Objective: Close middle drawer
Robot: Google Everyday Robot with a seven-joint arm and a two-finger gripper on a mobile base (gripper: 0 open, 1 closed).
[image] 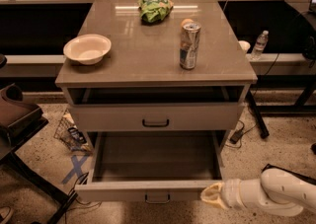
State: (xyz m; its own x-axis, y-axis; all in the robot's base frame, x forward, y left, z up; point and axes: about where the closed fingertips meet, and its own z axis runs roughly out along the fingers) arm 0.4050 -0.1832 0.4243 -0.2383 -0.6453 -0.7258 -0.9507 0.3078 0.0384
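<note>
- The fingers [213, 199] of the gripper [208, 196] looked drawn together into one pale tapered tip, holding nothing, set against the right end of the middle drawer's front.
- The cabinet [148, 65] stood mid-scene with a speckled floor [276, 144] around it.
- The middle drawer [123, 191] was pulled far out toward the camera, its long grey inside bare and its small dark handle at the centre of the front.
- The top drawer [108, 117] above it sat only slightly out, with a dark gap under the tabletop.
- The white arm [281, 196] came in low from the right, level with the drawer front.
- A dark stand [17, 117] crowded the left side, near the drawer's left corner.
- A wire basket [69, 131] and a blue tape cross [74, 168] lay on the floor to the left, between stand and cabinet.
- On top sat a bowl [87, 49] at the left, a green bag [155, 9] at the back and a can [189, 45] at the right, only the bag well back from the front edge.
- A water bottle [259, 44] stood on the ledge off to the right.
</note>
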